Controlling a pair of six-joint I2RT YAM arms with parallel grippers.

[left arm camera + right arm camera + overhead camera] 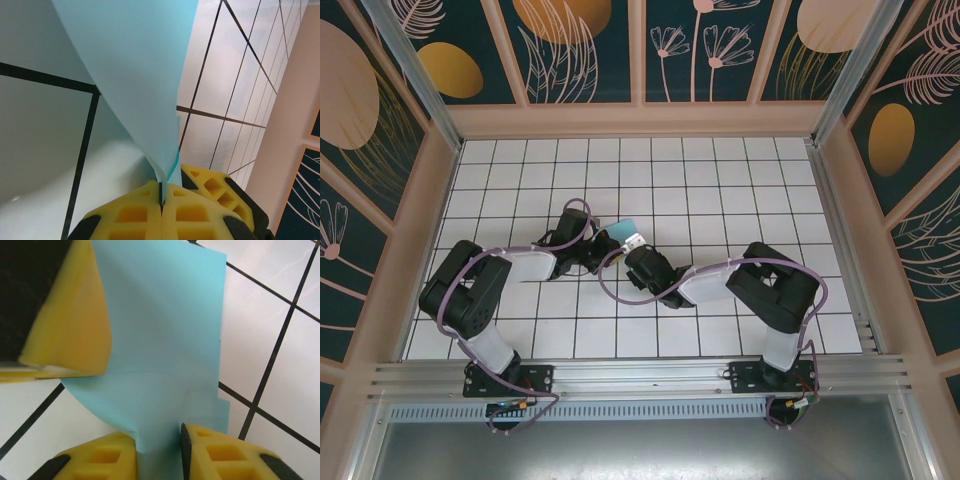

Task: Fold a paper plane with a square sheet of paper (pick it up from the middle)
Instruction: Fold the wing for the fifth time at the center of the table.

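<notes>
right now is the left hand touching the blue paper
Touching. The left wrist view shows the left hand shut on the blue paper, its fold pinched where the jaws meet.

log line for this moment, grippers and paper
left gripper: shut on light-blue paper sheet | right gripper: jaws apart astride sheet | sheet: bowed between both grippers

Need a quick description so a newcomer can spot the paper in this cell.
On the white grid table, look at the middle, where the left arm and right arm meet tip to tip. The paper is there, pinched in the left fingers: a thin plain sheet, the only light-blue thing over the white tiles.
</notes>
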